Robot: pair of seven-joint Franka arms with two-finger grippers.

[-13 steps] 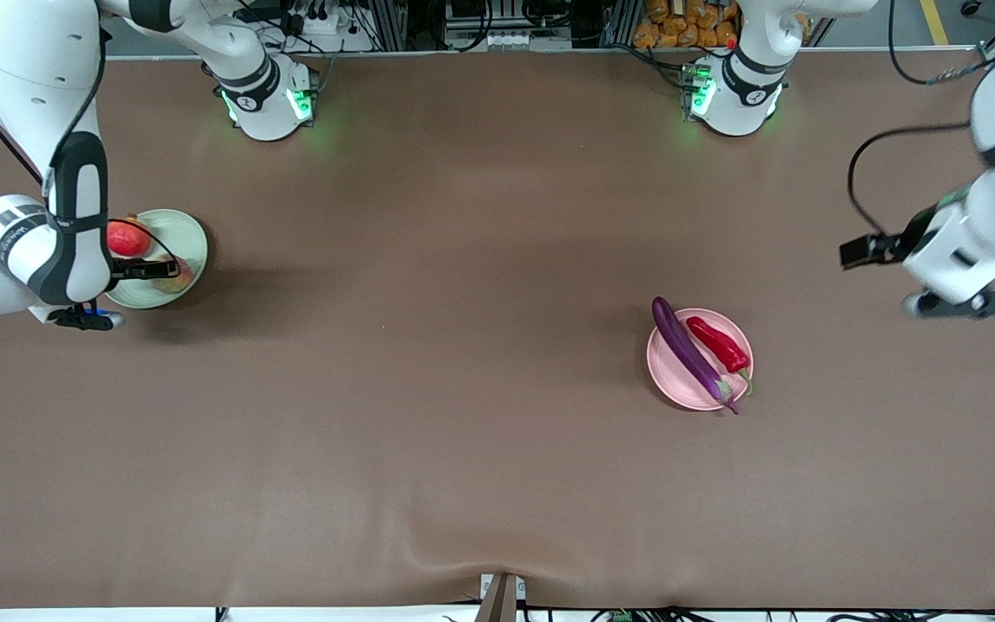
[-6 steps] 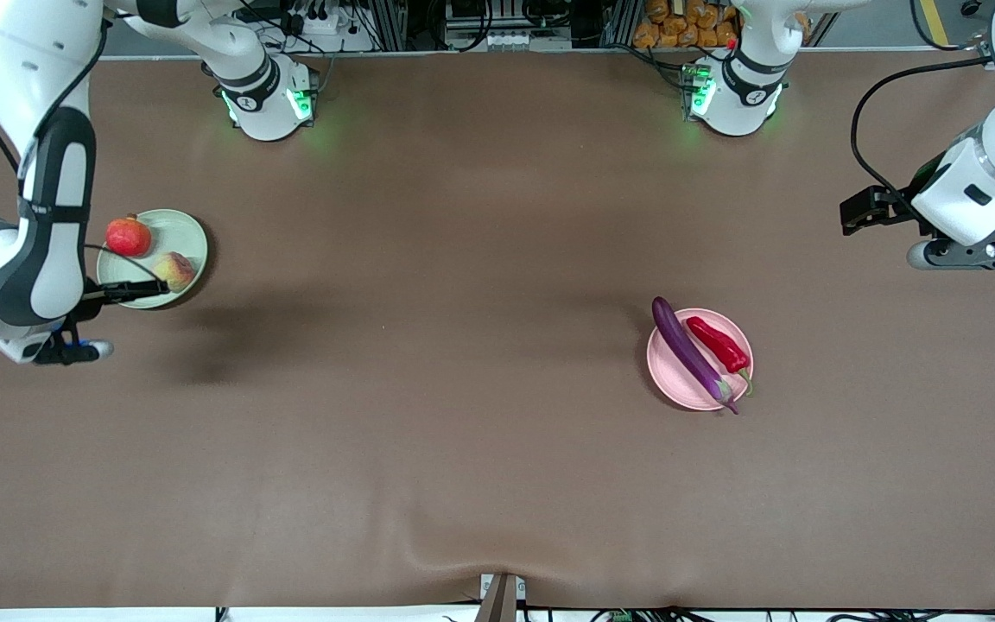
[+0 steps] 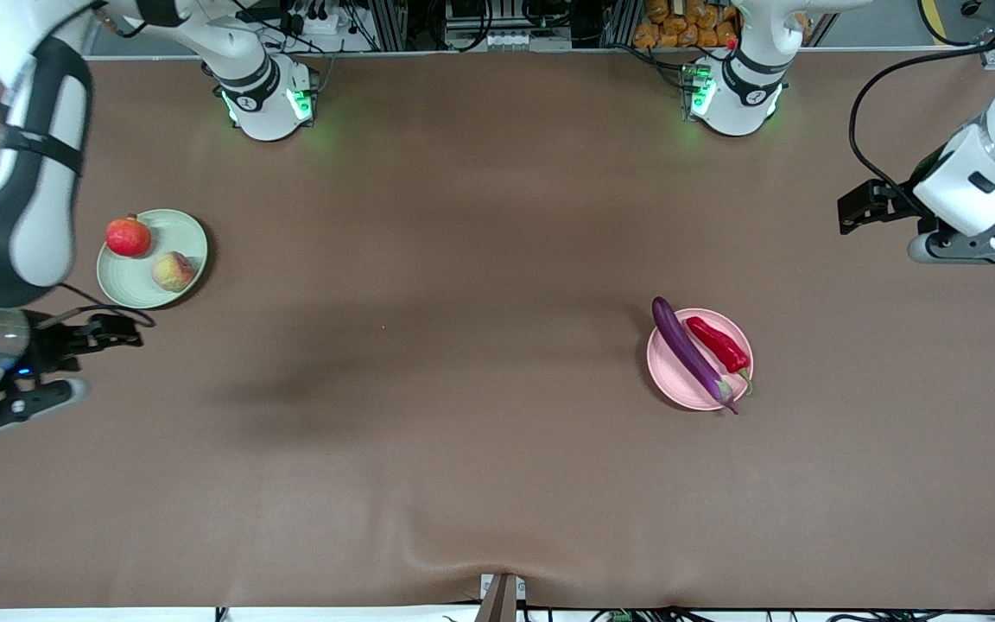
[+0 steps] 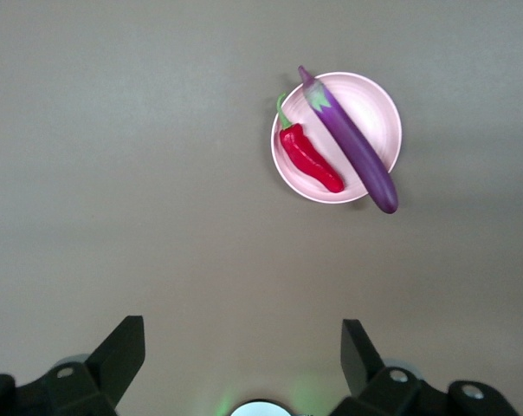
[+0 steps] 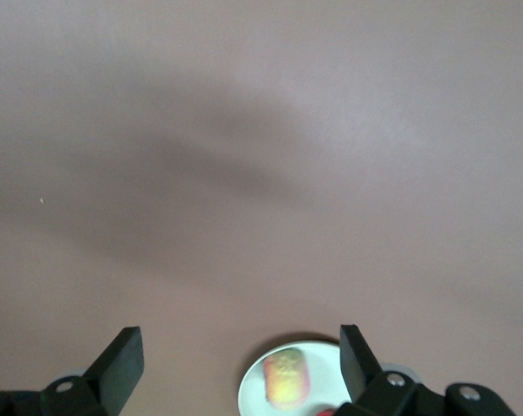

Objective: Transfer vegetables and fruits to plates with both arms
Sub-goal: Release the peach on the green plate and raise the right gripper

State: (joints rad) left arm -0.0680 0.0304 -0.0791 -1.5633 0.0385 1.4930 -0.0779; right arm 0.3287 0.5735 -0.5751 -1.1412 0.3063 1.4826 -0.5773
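Note:
The pale green plate (image 3: 176, 231) lies near the right arm's end of the table. It carries the red-orange fruit (image 3: 128, 237) and the peach-like fruit (image 3: 173, 270). My right gripper (image 3: 107, 332) hangs open and empty over bare table beside that plate. The right wrist view shows the peach-like fruit (image 5: 285, 379) on the green plate (image 5: 251, 387) between the open right gripper (image 5: 240, 360) jaws, well below. On the pink plate (image 3: 666, 370) the purple eggplant (image 3: 689, 352) and the red chili (image 3: 719, 344) lie side by side. My left gripper (image 3: 862, 209) is open, high over the table's left-arm end.
The left wrist view looks down on the pink plate (image 4: 376, 107), the eggplant (image 4: 352, 143) and the chili (image 4: 310, 160), with the open left gripper (image 4: 242, 351) empty. Both arm bases (image 3: 266, 102) stand at the table's back edge. Brown cloth covers the table.
My right gripper opened, left the peach-like fruit on the green plate and drew back off the plate toward the front camera. The left arm shifted slightly away from the pink plate.

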